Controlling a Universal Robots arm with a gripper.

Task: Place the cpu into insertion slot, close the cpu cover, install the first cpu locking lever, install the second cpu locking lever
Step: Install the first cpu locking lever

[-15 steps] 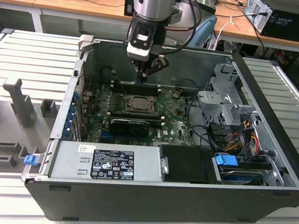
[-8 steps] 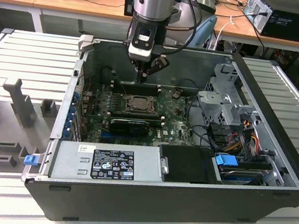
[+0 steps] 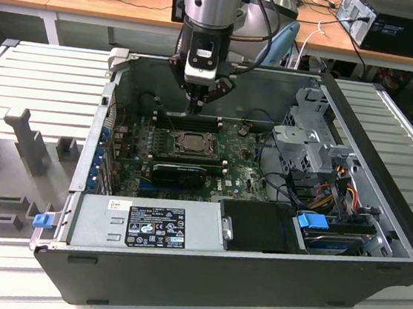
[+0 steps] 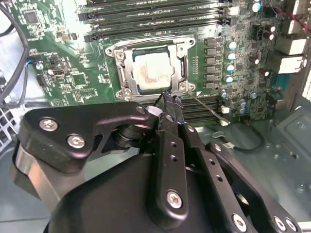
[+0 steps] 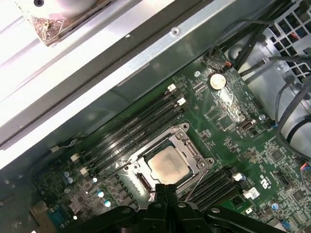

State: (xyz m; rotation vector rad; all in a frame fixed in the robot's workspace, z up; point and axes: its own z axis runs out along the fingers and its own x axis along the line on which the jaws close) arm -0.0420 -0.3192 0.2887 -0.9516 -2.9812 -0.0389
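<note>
Gripper [image 4: 170, 101] is seen w/ fingers pressed together, nothing visible between them. Its tips are held low over the green motherboard [image 4: 68, 77], just beside the near edge of the insertion slot [image 3: 178, 145].

The cpu [image 4: 153, 73] is seated flat in the slot, pale face up and smudged in the middle. The cpu cover [image 4: 127, 68] is lowered around it, so the chip is framed by the cover's window. The same layout is shown in the first wrist view: cpu [image 5: 167, 165], cover [image 5: 190, 149], gripper [image 5: 166, 190] at the socket edge.

One thin wire locking lever [image 4: 204, 108] is angled out from the socket corner next to the fingertips, across the RAM slots on that side. Contact btwn lever and tips can't be told.

More long black RAM slots [image 4: 150, 19] are lined up on the far side of the socket.

In the exterior view the gripper [image 3: 195, 108] is lowered inside the open PC case [image 3: 252, 279], above the socket, w/ the power supply [image 3: 146, 226] at the case's near wall.
</note>
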